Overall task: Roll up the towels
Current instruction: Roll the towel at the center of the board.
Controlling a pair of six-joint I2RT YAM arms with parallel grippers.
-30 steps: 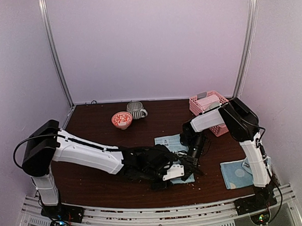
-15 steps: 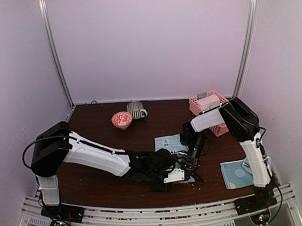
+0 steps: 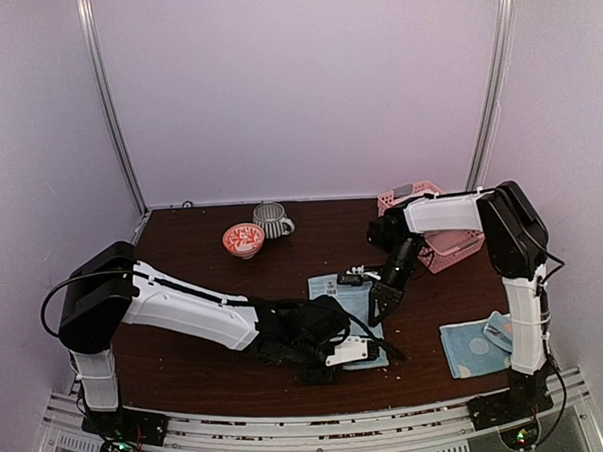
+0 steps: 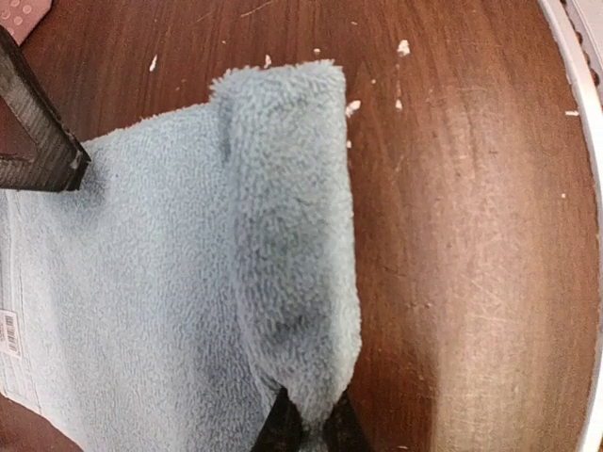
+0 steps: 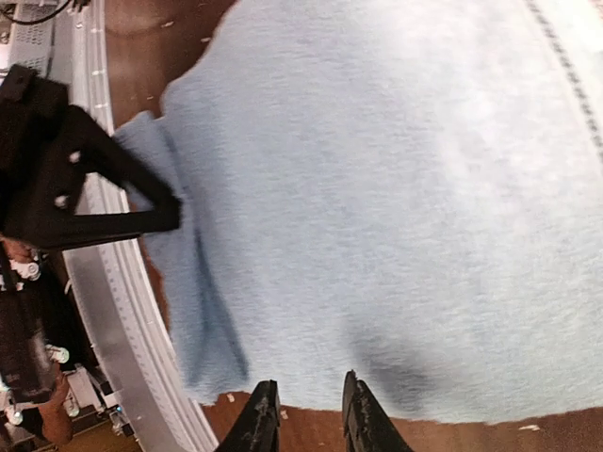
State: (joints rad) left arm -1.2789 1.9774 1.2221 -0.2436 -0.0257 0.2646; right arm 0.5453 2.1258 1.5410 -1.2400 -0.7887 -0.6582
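Note:
A plain light blue towel (image 3: 334, 288) with a white label lies flat at the table's middle front. Its near edge is folded over into a thick roll (image 4: 292, 235). My left gripper (image 4: 306, 428) is shut on the end of that roll; from above it lies low at the towel's near edge (image 3: 367, 351). My right gripper (image 5: 306, 419) hovers over the towel's right side (image 3: 382, 301), its fingers a little apart with nothing between them. A second light blue towel (image 3: 477, 346) with pale dots lies at the front right.
A pink lattice basket (image 3: 437, 242) stands at the back right, behind the right arm. A red patterned bowl (image 3: 244, 238) and a grey striped mug (image 3: 271, 219) sit at the back centre. White crumbs dot the wood near the metal front rail (image 4: 575, 113).
The left gripper has closed on the towel's rolled near edge. The right gripper has let go, opened a little, and lifted back, its arm now stretched level.

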